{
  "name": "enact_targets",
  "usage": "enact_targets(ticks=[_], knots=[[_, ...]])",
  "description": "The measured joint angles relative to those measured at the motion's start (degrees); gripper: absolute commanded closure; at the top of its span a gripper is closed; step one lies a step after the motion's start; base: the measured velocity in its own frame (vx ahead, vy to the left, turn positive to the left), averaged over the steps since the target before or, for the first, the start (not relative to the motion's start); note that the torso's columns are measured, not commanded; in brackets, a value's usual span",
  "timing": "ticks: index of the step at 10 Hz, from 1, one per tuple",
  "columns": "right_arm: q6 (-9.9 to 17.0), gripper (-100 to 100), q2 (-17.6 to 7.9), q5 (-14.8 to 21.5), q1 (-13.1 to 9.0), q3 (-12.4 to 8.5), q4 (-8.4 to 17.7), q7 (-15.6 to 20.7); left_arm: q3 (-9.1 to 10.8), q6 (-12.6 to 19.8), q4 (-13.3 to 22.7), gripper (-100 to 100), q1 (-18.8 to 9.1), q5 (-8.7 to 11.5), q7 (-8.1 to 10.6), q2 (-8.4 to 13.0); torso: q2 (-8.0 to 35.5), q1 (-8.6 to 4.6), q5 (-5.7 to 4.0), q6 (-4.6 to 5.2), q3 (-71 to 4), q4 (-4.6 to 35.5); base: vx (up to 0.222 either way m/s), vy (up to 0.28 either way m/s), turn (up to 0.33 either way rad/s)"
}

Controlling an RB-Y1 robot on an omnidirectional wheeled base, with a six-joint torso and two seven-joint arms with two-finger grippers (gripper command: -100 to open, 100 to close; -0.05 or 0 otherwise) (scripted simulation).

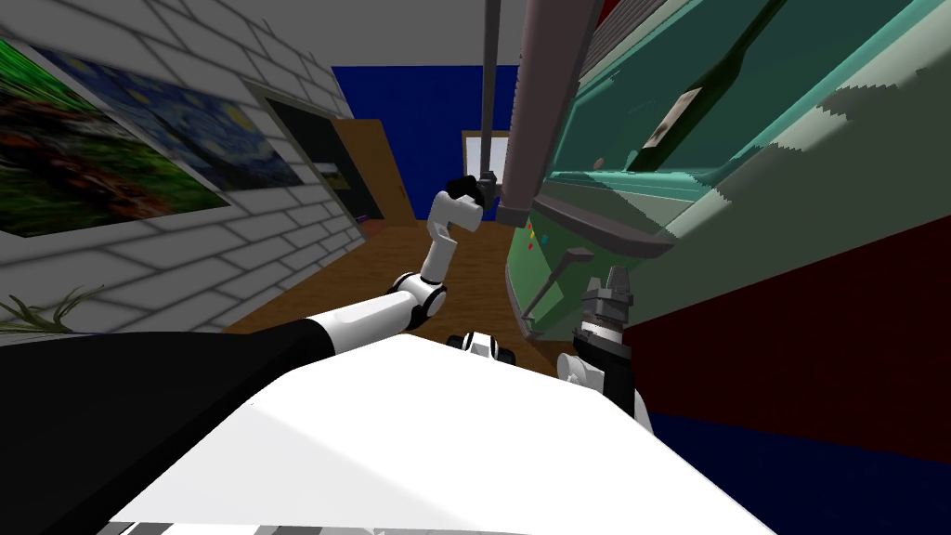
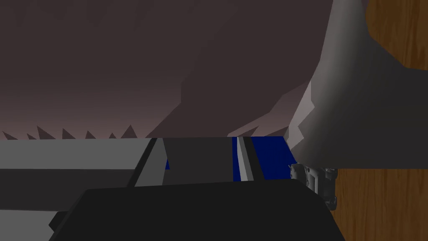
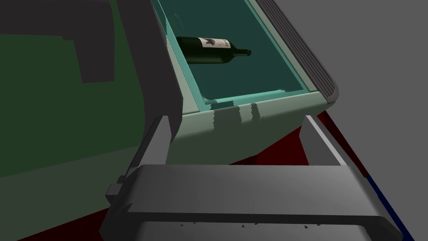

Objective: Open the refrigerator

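The refrigerator (image 1: 715, 251) stands at my right, pale green outside. Its upper grey door (image 1: 543, 102) is swung out, baring a teal inside (image 1: 799, 84) where a dark wine bottle (image 1: 696, 93) lies. My left gripper (image 1: 475, 190) is raised at the door's free edge, at the foot of a thin grey handle (image 1: 489, 93). In the left wrist view the left gripper (image 2: 198, 161) is shut on that grey handle (image 2: 196, 152). My right gripper (image 1: 616, 279) hangs low and open beside the green lower door (image 1: 539, 279). The right wrist view faces the bottle (image 3: 209, 50), with the right gripper (image 3: 235, 121) holding nothing.
A white brick wall with paintings (image 1: 139, 158) and a doorway (image 1: 316, 149) run along my left. Wooden floor (image 1: 418, 251) stretches ahead to a blue wall (image 1: 409, 102). A dark red wall (image 1: 789, 325) lies beyond the refrigerator at right. The lower door carries a slanted grey handle (image 1: 553, 283).
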Motion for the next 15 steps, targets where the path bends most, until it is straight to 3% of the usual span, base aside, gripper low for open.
enact_targets(ticks=[4,8,15], knots=[[0.0,0,0.0,0.0,0.0,0.0,0.0,0.0,-4.10,0.4,-1.5,100,0.7,-1.1,5.93,3.3,0.0,0.01,0.01,-0.04,0.1,-0.1,-0.005,0.017,-0.011],[0.0,0,0.0,0.0,0.0,0.0,0.0,0.0,-5.13,1.0,-1.8,100,0.6,0.5,5.85,3.1,-0.5,-0.17,-0.16,0.28,-0.5,0.3,0.118,0.241,-0.054],[0.0,0,0.0,0.0,0.0,0.0,0.0,0.0,-7.42,1.5,-2.9,100,0.1,5.7,4.94,3.3,-0.7,-0.80,-0.42,0.58,-0.6,0.3,0.161,0.330,-0.069]])
